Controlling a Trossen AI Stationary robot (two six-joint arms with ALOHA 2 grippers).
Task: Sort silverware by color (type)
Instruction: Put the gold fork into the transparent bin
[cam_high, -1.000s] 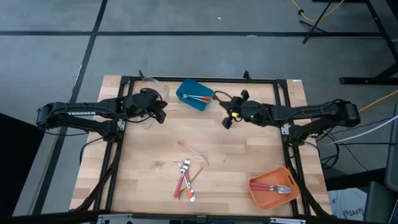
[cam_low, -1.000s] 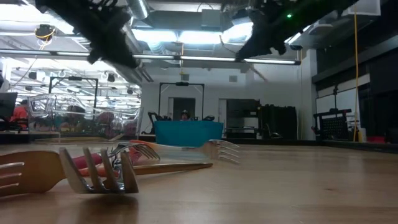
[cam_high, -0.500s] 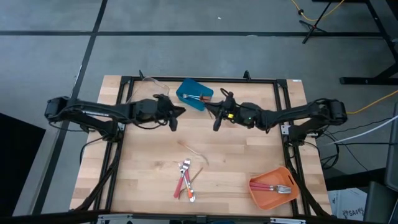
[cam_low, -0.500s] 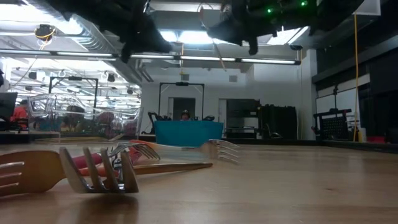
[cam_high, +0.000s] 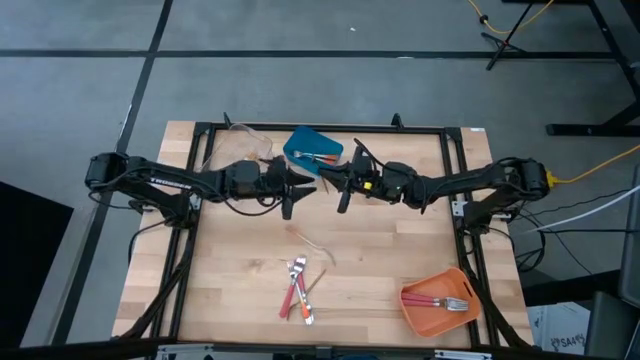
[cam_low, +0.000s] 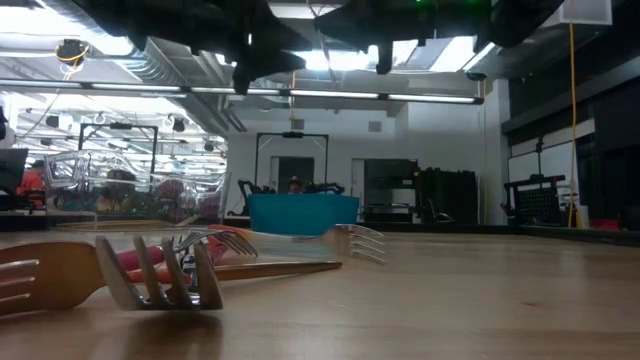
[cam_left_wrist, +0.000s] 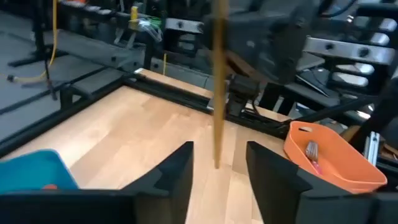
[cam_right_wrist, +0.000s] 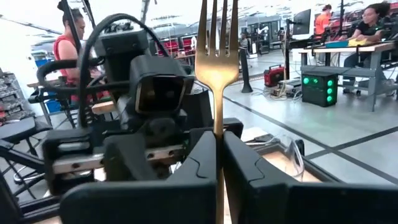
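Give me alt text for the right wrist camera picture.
The right end effector is shut on an upright gold fork, tines up. Facing it close by is the left arm; people show in the room behind.

No readable text, label, brand, number or sign in any view, except partial print on the white box at the bottom right of the high view. Dark left robot arm in high view: no lettering legible on link (too small to tell). Blue plastic bin, orange plastic bin: no markings seen. Room background in wrist views: nothing legible.
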